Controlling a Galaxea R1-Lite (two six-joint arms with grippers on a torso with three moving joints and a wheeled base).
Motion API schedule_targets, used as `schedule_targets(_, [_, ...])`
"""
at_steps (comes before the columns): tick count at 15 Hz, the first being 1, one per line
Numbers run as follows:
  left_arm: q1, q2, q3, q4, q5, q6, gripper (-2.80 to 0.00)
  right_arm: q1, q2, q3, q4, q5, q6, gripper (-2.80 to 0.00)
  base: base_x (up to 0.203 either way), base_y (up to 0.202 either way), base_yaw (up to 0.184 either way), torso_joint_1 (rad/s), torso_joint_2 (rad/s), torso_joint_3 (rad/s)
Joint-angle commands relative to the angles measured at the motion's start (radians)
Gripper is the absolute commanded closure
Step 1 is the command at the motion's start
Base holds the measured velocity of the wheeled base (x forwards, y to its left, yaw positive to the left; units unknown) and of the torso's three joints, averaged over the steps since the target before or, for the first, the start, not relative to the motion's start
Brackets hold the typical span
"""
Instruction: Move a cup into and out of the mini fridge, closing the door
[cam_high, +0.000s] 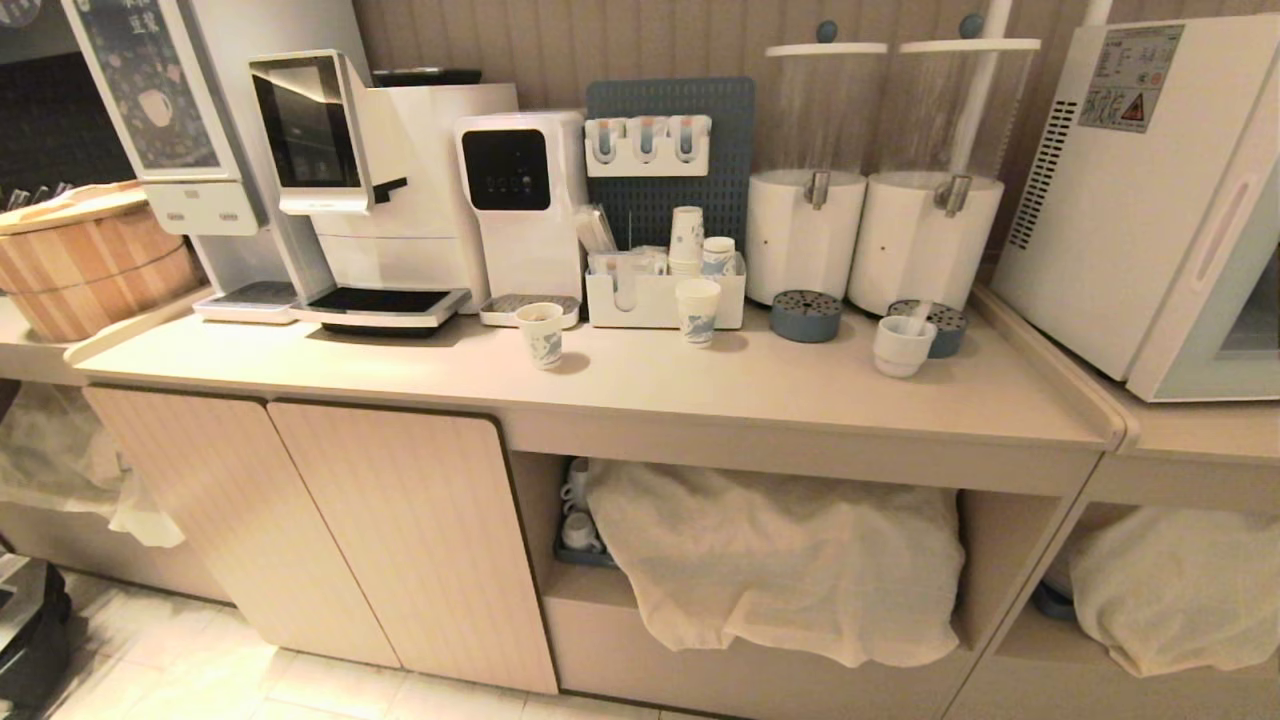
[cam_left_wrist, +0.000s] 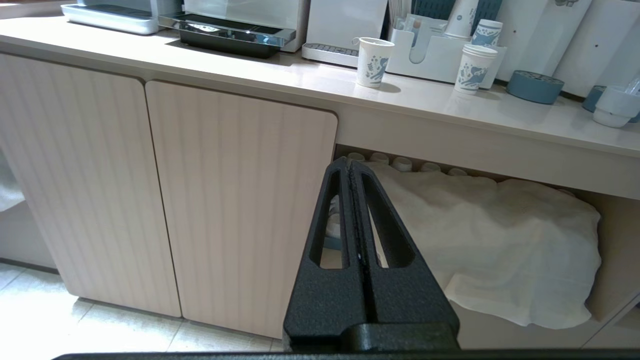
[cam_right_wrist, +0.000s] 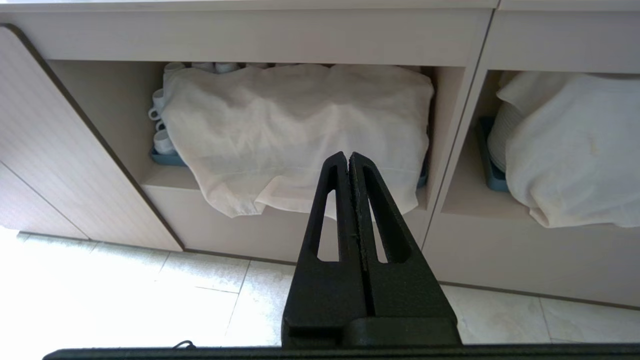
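Your cup (cam_high: 902, 345) sits on the worktop (cam_high: 640, 385) beside the right dispenser's drip tray (cam_high: 932, 325) — the mini fridge (cam_high: 1150, 200) stands further right. Your left hand (cam_left_wrist: 351, 167) and right hand (cam_right_wrist: 348, 159) hang low before the cabinets — both pinched closed, empty.

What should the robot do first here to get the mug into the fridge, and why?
Probably open the door of the mini fridge with the right gripper: it looks closed, the cup sits on the counter beside it, and both grippers hang shut and empty below counter level, the left gripper farther off.
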Motion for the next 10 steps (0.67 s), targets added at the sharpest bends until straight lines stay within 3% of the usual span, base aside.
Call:
schedule_targets(1, [0.0,-0.005,0.04,-0.001,0.0,-0.001,0.0,0.0,-0.002,0.0,0.001,0.001,0.0,0.0,0.0,0.0,0.0,0.0,0.0,0.0])
schedule_targets(10, [0.001,-0.005,0.04,-0.001,0.0,-0.001,0.0,0.0,-0.002,0.001,-0.002,-0.012,0.008,0.0,0.0,0.0,0.0,0.0,0.0,0.0])
